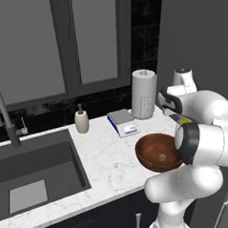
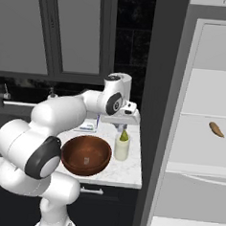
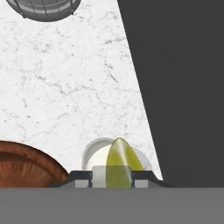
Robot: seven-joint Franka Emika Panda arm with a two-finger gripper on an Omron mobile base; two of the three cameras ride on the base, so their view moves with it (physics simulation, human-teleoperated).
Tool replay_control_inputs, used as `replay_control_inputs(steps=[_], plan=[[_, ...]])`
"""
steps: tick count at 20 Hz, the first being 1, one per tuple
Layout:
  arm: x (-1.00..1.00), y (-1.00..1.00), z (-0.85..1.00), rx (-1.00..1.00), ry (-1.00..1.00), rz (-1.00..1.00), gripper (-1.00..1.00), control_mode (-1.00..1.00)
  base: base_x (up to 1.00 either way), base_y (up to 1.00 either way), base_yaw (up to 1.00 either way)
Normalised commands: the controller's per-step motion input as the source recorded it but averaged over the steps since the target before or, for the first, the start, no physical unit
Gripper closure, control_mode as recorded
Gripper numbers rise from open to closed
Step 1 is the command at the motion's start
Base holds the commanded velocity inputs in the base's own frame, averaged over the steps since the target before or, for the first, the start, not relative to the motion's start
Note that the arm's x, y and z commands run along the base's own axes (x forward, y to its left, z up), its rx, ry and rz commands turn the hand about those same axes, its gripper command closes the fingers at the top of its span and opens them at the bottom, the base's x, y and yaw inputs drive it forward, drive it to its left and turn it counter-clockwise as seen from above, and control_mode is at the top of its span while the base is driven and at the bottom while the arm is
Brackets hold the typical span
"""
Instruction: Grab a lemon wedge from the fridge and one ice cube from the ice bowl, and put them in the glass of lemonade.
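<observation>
Ice cube point(image 3: 119, 164) held above glass point(image 2: 122, 148)

1. The arm covers the right part of the bowl point(image 1: 154, 154) in the left base view.
2. In the hand view the bowl's point(image 3: 24, 168) lower part and the glass's point(image 3: 98, 159) base are cut off.
3. The wedge point(image 3: 119, 164) hides part of the glass's mouth.
4. A small orange-brown item point(image 2: 216, 129) on the fridge point(image 2: 206, 117) shelf is too small to identify.

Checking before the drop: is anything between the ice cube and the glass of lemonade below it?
Nothing visible. The end effector holds the ice cube directly above the open glass of lemonade; the ice bowl sits beside it, off the path.
</observation>
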Motion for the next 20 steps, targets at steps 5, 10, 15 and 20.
replay_control_inputs(steps=[5,10,15,20], plan=[[0.00,0.00,0.00,0.00,0.00,0.00,-1.00,-1.00,0.00,0.00,0.00],[0.00,0.00,0.00,0.00,0.00,0.00,-1.00,-1.00,0.00,0.00,0.00],[0.00,0.00,0.00,0.00,0.00,0.00,-1.00,-1.00,0.00,0.00,0.00],[0.00,0.00,0.00,0.00,0.00,0.00,-1.00,-1.00,0.00,0.00,0.00]])
